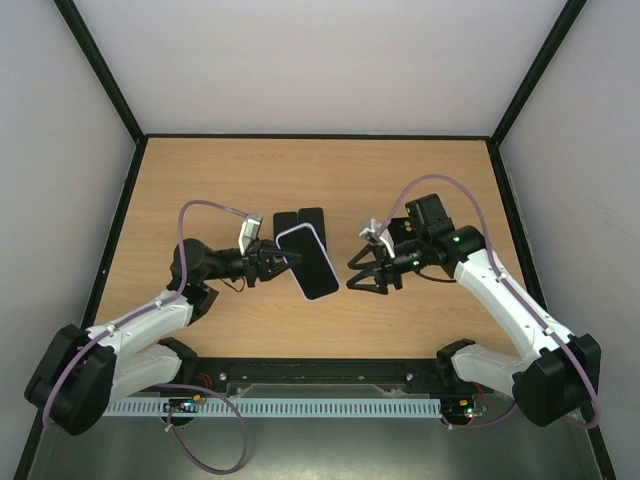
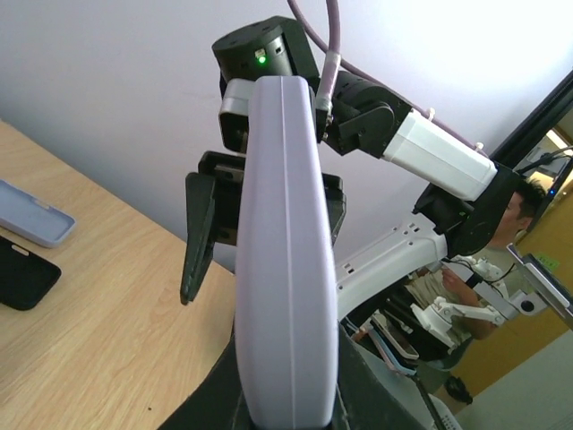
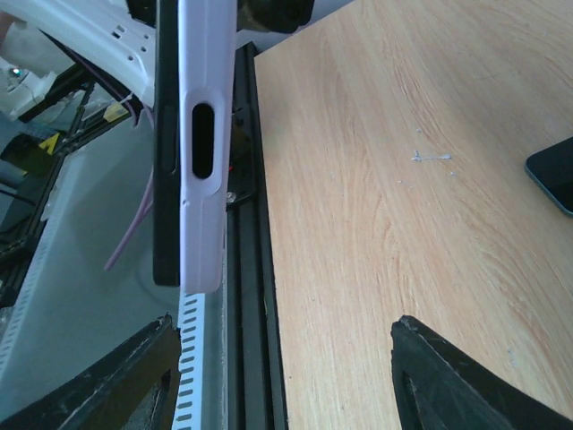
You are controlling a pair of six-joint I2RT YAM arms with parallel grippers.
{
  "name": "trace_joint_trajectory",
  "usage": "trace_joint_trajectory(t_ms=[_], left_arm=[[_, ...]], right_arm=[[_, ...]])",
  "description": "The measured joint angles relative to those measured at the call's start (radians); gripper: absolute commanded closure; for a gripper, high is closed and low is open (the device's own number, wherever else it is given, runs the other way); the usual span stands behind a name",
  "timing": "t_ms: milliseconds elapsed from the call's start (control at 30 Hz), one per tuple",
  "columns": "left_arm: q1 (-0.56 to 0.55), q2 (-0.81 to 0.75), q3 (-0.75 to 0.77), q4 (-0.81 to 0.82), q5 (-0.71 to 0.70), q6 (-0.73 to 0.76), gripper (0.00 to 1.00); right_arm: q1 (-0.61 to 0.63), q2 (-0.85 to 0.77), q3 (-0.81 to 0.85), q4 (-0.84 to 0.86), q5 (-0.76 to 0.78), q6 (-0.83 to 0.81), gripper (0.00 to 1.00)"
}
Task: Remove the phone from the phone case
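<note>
Right up against the left wrist lens, the lavender phone case is pinched on one long edge by the closed left gripper, held off the table with the phone seated in it. The right gripper hangs just off its near-right end, jaws spread wide, touching nothing. The screen faces up, and the long axis runs diagonally from far-left to near-right.
</note>
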Motion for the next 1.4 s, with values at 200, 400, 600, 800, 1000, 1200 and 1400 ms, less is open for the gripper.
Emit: trace_joint_trajectory(t_ms=[200,400,600,800,1000,1200,1400], left_arm=[[0.001,0.004,0.01,0.002,-0.002,0.0,0.97],[0.001,0.023,0.01,0.029,-0.01,-0.021,0.97],[-0.001,0.035,0.01,0.051,-0.016,-0.028,0.97],[-0.011,0.045,0.01,0.066,-0.016,-0.037,0.97],[-0.011,0.045,0.01,0.072,-0.02,-0.042,0.97],[-0.004,0.069,0.008,0.102,-0.034,-0.068,0.97],[-0.027,0.154,0.001,0.212,-0.063,-0.122,0.97]], right_arm=[[0.005,-0.002,-0.009,-0.019,-0.015,-0.03,0.37],[0.02,-0.002,-0.018,-0.018,-0.015,-0.021,0.36],[0.034,0.002,-0.019,0.023,-0.015,0.044,0.36],[0.039,0.028,-0.019,0.068,-0.019,0.11,0.36],[0.039,0.039,-0.032,0.1,-0.014,0.161,0.37],[0.04,0.041,-0.043,0.155,0.035,0.24,0.33],[0.041,0.082,-0.039,0.203,0.066,0.305,0.23]])
